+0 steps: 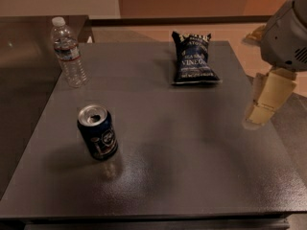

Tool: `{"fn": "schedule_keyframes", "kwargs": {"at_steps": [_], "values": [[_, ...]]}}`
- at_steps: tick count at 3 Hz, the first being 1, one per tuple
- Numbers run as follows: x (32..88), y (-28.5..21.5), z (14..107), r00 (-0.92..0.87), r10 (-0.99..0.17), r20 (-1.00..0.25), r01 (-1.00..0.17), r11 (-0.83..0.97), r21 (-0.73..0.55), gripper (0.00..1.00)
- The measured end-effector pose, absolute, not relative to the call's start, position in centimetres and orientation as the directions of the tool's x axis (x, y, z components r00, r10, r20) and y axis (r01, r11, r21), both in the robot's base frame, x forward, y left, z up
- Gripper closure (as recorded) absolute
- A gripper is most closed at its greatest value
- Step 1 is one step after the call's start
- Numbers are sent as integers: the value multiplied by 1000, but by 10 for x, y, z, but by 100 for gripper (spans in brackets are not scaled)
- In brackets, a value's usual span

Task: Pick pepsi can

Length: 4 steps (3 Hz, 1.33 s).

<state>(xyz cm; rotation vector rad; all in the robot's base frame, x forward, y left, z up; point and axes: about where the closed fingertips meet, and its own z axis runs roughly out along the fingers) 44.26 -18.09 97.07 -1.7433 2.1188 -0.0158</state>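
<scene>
The pepsi can (97,132) is dark blue with a silver top and stands upright on the left front part of the dark grey table (182,147). My gripper (266,99) hangs at the right edge of the view, over the table's right side, far to the right of the can and touching nothing. Its pale fingers point down, below the grey arm housing (287,32).
A clear plastic water bottle (68,52) stands upright at the table's back left corner. A dark blue chip bag (193,57) stands upright at the back middle. A second dark surface (24,71) adjoins on the left. The floor lies beyond the table's right edge.
</scene>
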Motion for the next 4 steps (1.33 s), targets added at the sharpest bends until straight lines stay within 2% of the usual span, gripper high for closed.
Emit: {"fn": "schedule_keyframes", "kwargs": {"at_steps": [4], "values": [[459,-57,919,-11,-845,-534,-969,140,-201,0]]}}
